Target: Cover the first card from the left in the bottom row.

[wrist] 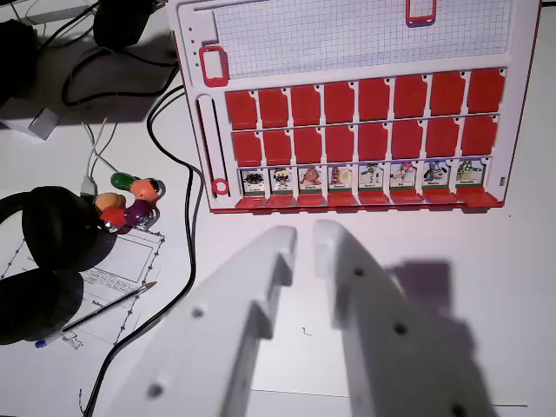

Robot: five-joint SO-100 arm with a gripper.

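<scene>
No writing can be read anywhere. Each picture card (pixel 254 181) in the row along the near edge of the red game board (pixel 356 130) carries a small name strip under its drawing, but the letters are too small and blurred to make out. The printed sheet of paper (pixel 117 274) near the table's left edge shows only faint, unreadable lines.
</scene>
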